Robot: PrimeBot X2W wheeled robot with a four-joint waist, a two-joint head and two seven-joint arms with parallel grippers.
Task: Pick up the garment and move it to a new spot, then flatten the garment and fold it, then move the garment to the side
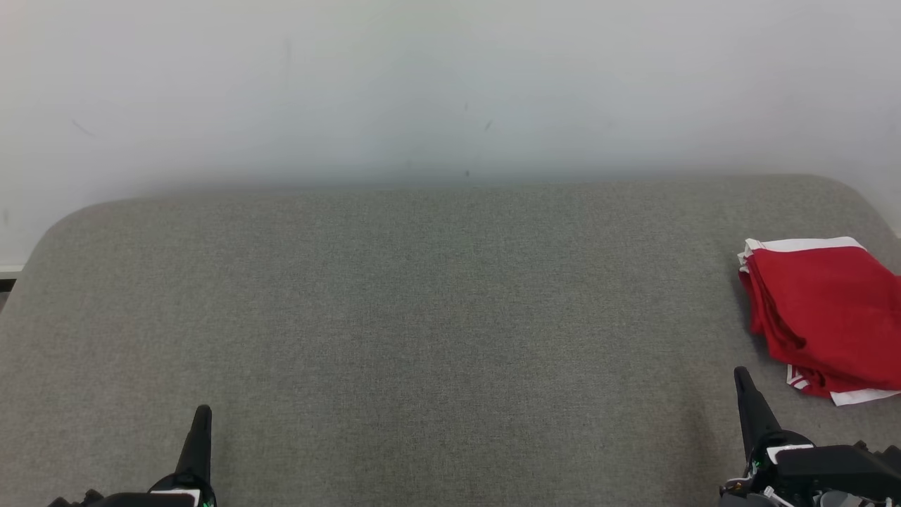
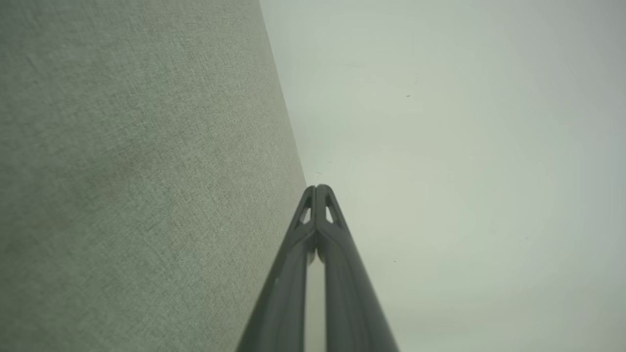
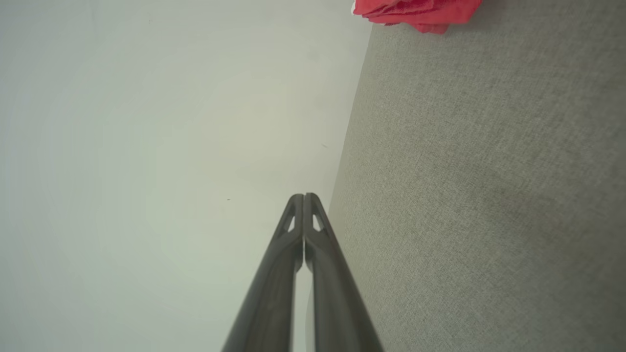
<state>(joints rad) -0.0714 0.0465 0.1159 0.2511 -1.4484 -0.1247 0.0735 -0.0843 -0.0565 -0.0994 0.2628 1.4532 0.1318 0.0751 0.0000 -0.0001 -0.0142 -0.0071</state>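
Here's the grey fabric-covered surface point(image 1: 422, 317), plain woven cloth running wide, both far corners rounded. Behind its far edge stands a pale wall point(image 1: 450, 84), with a faint scratch point(image 1: 83, 128) toward the left and a small dark speck point(image 1: 467, 173) just above the middle of that edge. Off the far left corner, a white skirting strip point(image 1: 10, 268) peeks in.

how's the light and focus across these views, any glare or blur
Head view: soft, even light, no glare; the garment is sharp, with a faint shadow on the surface at its left. Left wrist view: greenish cast, weave crisp, the wall featureless. Right wrist view: same cast, the garment's red runs bright at the top edge.
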